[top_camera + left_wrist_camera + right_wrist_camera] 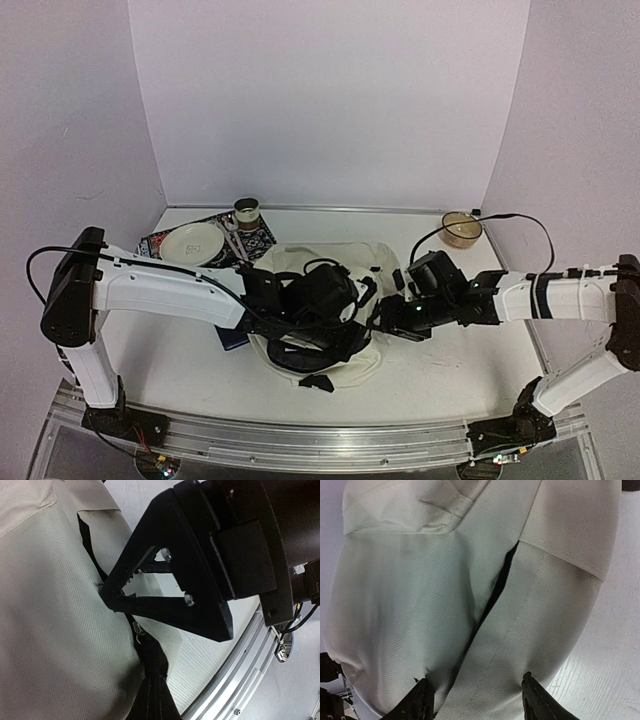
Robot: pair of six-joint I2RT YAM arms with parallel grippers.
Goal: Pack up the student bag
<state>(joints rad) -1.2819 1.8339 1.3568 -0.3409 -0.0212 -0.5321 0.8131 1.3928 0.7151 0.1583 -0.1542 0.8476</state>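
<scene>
Pincer tips first: the left pincer (106, 592) is closed tight, its black fingers brought to a single point. That point presses at the dark edging where a black strap (152, 667) runs down the cream cloth. Whether a sliver of that edging is nipped between the tips, I cannot tell. The right pincer (475, 680) stands open, one finger on either side of a bulging fold of cloth. A dark slit (496, 587) between two cream panels runs up ahead of it, and nothing looks clamped there.

Both hang over the student bag (296, 262), which lies slumped in the middle of the bench (450, 375) between the two arms, with the grippers and their cables across its top.

To my eye the bag is soft and limp and light for its bulk. Lifted by one spot, it would likely sag and fold rather than hold a shape. The weave looks coarse enough not to slip, and nothing about it seems fragile. A flat panel would give the fingers little to bite. I'd go for a stitched seam, the strap or the lip of the opening, with one pincer on each side to keep the mouth spread.

Farther back sit a plate (193, 243) on a patterned mat (158, 243), a cup (247, 211), and a bowl (461, 229) at the right corner.
</scene>
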